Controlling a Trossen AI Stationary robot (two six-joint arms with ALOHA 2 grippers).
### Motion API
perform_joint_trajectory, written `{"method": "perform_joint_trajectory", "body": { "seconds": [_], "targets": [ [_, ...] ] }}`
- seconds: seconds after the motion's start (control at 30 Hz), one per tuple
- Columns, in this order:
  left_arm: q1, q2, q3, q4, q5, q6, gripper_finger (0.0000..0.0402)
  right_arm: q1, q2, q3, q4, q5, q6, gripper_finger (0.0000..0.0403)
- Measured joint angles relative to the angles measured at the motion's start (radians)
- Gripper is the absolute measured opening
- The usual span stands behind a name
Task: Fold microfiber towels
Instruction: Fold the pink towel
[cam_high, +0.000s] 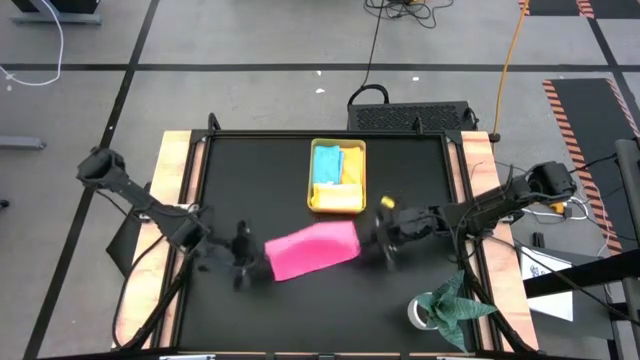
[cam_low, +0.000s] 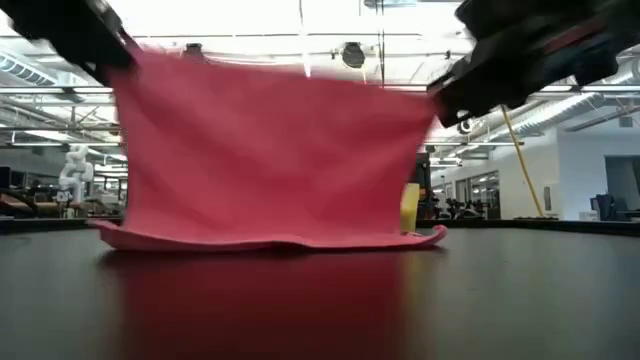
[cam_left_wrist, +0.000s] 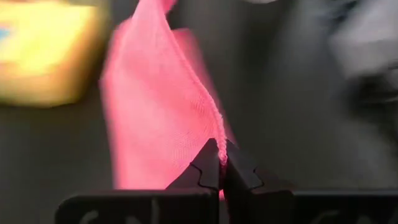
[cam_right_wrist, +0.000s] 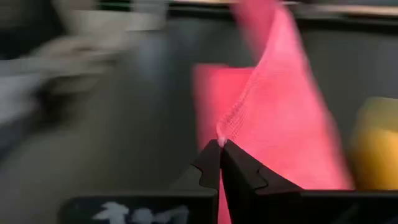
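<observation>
Between the two grippers hangs the pink towel, the biggest thing in play. The left gripper has its fingers pinched together on one top corner. The right gripper has its fingers pinched together on the other top corner. The towel's top edge is stretched from one set of fingers to the other, and its bottom edge lies on the black table below them.

This looks like the middle of a fold. I think the next move is to carry both corners over together, at the same height, and lay the top edge down on the bottom edge. Both pinches should hold until the cloth lies flat, or it may slip and bunch up.

Past the fingers, on the far side of the towel, sits the yellow tray. A light blue towel and a yellow towel lie in it, so I think those are done. The tray is near, so the fold should not swing into it. A small potted plant stands well away near the table's corner, out of the way.
</observation>
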Motion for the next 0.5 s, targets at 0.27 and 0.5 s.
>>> {"method": "perform_joint_trajectory", "body": {
  "seconds": [0.27, 0.5],
  "targets": [
    [-0.187, 0.0, 0.053, 0.319, 0.091, 0.12, 0.0005, 0.124, 0.0, 0.001, 0.27, -0.465, -0.025, 0.0],
    [-0.212, -0.002, 0.134, 0.148, -0.163, 0.174, 0.0005, 0.108, -0.01, 0.001, 0.506, -0.35, 0.125, 0.0]
  ]
}}
